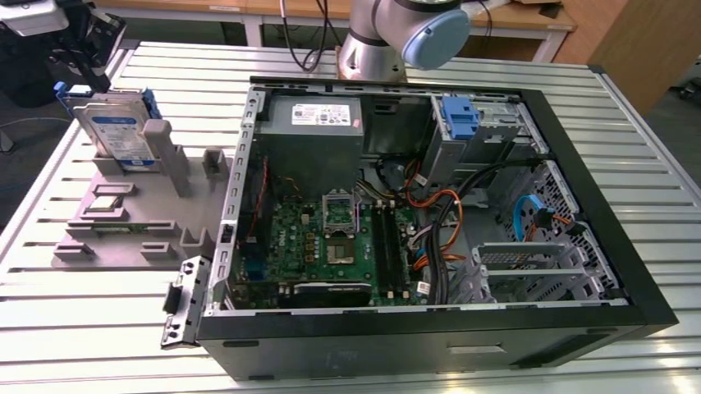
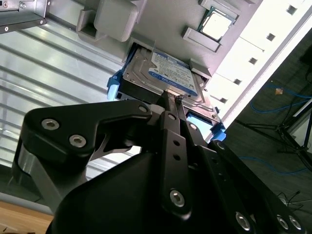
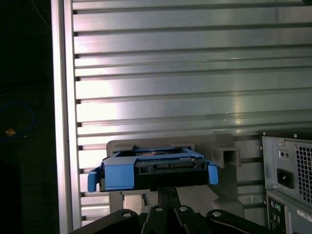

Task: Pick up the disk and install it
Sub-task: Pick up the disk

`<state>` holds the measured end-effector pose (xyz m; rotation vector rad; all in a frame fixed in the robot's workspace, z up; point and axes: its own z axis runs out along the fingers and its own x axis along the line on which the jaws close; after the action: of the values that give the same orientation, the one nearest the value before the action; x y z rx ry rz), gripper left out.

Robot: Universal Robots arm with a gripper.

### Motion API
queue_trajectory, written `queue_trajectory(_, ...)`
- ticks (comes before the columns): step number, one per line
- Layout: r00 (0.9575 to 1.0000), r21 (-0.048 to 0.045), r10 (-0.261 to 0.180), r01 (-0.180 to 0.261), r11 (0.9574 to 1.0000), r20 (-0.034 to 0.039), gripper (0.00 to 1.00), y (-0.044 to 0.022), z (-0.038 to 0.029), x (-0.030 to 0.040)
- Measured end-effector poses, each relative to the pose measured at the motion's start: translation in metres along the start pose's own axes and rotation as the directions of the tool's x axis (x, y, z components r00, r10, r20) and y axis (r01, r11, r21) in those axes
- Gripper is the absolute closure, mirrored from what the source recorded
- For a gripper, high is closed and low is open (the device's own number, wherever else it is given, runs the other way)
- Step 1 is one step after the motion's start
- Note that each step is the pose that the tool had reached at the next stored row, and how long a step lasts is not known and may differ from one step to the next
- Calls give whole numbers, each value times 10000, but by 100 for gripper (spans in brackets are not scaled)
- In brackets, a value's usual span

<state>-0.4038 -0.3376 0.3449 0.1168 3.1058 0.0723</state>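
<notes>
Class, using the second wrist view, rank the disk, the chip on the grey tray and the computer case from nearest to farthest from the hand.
1. Disk, right at the hand's tip.
2. Chip, on the tray beyond the disk.
3. Case, off the tray, farthest.

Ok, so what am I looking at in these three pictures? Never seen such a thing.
A robot arm stands at a ribbed metal table. One camera watches from off the arm; two ride near its wrist. On the table are an open computer case and a grey holder. The disk, silver with a blue frame, stands upright in that holder. In the second wrist view the black gripper is right at the disk's edge; whether it grips, I cannot tell.
</notes>
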Motion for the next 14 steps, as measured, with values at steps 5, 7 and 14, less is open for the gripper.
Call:
queue_trajectory(5, 9990, -16, -455, 455, 9990, -21, 89, 0, 0, 0)
queue_trajectory(7, 9968, -27, -805, 805, 9968, -37, 89, 0, 1, 0)
queue_trajectory(14, 9920, -44, -1260, 1260, 9920, -58, 89, 0, 1, 0)
